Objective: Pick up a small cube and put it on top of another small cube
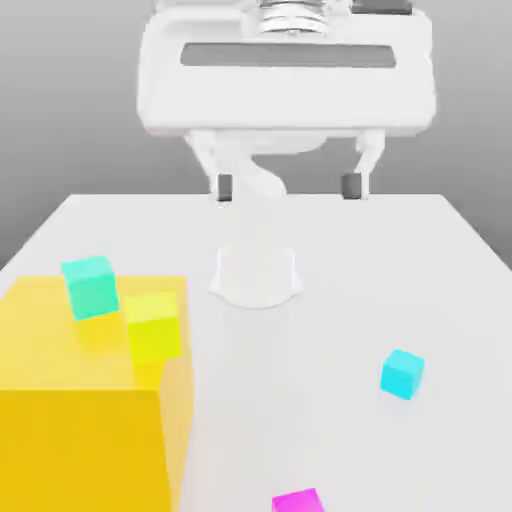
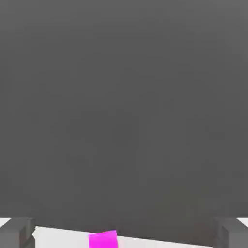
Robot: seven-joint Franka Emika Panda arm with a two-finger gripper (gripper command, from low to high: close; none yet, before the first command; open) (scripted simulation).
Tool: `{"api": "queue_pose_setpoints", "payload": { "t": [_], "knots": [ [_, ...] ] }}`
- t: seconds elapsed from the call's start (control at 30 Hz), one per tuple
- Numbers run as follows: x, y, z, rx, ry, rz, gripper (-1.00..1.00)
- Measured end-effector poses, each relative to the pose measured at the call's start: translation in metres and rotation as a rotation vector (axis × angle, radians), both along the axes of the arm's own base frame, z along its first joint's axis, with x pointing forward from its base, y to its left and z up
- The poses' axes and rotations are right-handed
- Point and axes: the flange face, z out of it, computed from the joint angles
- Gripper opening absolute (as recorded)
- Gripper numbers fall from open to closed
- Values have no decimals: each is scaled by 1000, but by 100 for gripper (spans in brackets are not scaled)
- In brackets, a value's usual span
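The small magenta cube (image 1: 298,500) lies at the near edge of the white table (image 1: 330,300), partly cut off by the exterior view's bottom edge. The hand view catches it too (image 2: 103,239), between the two dark fingertips (image 2: 17,232). The small cyan cube (image 1: 402,374) sits on the table toward the exterior view's right, a short way behind the magenta one. My gripper (image 1: 287,186) hangs high above the table's near side, open, with nothing between its fingers and far from both cubes.
A large yellow block (image 1: 85,400) fills the near part of the exterior view's left. On it rest a teal cube (image 1: 90,286) and a yellow-green cube (image 1: 153,327). The arm's white base (image 1: 256,270) stands at the table's middle.
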Motion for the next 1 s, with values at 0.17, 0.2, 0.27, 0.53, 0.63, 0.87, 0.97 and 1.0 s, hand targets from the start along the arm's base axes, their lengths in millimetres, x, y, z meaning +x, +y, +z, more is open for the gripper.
{"api": "queue_pose_setpoints", "payload": {
  "t": [0.17, 0.2, 0.27, 0.53, 0.63, 0.87, 0.97, 1.0],
  "knots": [
    [18, 10, -89, -17, 124, 45, 0],
    [19, 12, -107, -20, 149, 53, 0],
    [21, 14, -144, -26, 199, 69, 0],
    [11, 21, -283, -45, 350, 120, 0],
    [10, 21, -320, -45, 353, 121, -100],
    [10, 22, -319, -45, 354, 121, -100],
    [10, 22, -284, -45, 354, 121, -100],
    [10, 22, -270, -45, 353, 121, -100]
  ]
}}
